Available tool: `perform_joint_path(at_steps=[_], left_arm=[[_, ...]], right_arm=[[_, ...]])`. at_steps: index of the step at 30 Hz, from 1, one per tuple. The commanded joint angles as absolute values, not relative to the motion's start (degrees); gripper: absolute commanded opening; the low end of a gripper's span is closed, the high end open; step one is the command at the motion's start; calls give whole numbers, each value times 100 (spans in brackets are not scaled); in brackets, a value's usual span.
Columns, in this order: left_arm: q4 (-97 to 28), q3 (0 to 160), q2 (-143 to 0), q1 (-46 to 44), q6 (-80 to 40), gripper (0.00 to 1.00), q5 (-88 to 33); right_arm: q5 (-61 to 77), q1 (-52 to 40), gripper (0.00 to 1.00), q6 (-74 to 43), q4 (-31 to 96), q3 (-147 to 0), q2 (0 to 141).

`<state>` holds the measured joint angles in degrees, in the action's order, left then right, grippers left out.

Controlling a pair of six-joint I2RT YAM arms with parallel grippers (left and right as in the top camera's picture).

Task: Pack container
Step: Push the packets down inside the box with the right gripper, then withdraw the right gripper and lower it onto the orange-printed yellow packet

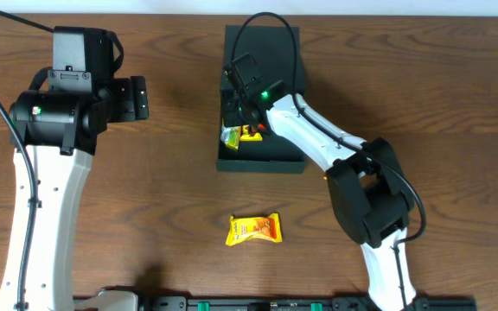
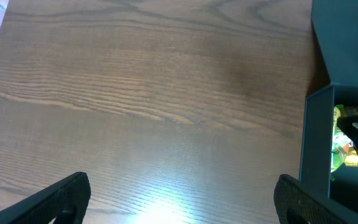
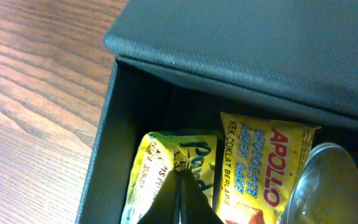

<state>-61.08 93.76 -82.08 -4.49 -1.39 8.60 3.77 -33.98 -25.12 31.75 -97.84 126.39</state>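
The dark teal container (image 1: 271,157) stands open at the table's far middle, its flap lid (image 1: 262,52) folded back. The left wrist view shows its wall (image 2: 319,143). My right gripper (image 1: 247,121) reaches inside it. In the right wrist view its fingers (image 3: 179,186) are shut on a yellow-green snack packet (image 3: 151,168) lying by the container's wall (image 3: 104,162). A yellow Apollo cake packet (image 3: 260,162) lies beside it. Another yellow packet (image 1: 254,229) lies on the table in front. My left gripper (image 2: 182,199) is open and empty over bare wood.
A round silver object (image 3: 328,186) sits in the container to the right of the Apollo packet. The left arm (image 1: 59,112) stands at the table's left. The right arm (image 1: 366,186) stretches from the front right to the container.
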Motion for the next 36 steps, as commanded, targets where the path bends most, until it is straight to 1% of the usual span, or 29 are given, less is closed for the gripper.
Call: perform_joint_path(at_steps=[1,8,12,13,14,15,18,22,26,29,32,35,36], left_arm=[[-6097,9393,-8243,-410,-56,95,945],[-6097,9391,-8243,-410,-12,96,945],[-6097,9391,-8243,-410,-12,95,945],[-6097,9393,-8243,-410,-12,95,945],[-6097,9391,-8243,-410,-12,96,945],[-6097,9391,-8243,-410,-12,95,945],[-6099,9391,-8243,-410,-12,96,945],[-6104,9391,-8243,-410,-12,95,945],[-6104,9391,-8243,-410,10,95,947],[-6104,9391,-8241,-410,8,95,958],[-6093,9391,-8241,-410,8,95,958],[-6108,9391,-8241,-410,14,95,937],[-6108,9391,-8241,-410,54,95,908]], right_arm=[[121,-3365,2,-2674,3146,-9786,12700],[-395,-3365,2,-2674,3144,-9786,12700],[-427,-3361,2,-2652,3146,-9786,12700],[-425,-3361,3,-2655,3142,-9786,12700],[-427,-3361,8,-2655,3133,-9786,12700],[-425,-3361,19,-2655,3105,-9786,12700],[-429,-3339,28,-2655,2989,-9795,12700],[-451,-3269,25,-2652,3046,-9983,12667],[-462,-3122,21,-2563,3601,-10488,12379],[-720,-2926,22,-2543,4309,-10916,12036],[-932,-2729,29,-2475,4952,-11083,11738],[-1011,-2458,39,-2484,5953,-11087,11371],[-1011,-2390,40,-2517,6300,-11087,11271]])
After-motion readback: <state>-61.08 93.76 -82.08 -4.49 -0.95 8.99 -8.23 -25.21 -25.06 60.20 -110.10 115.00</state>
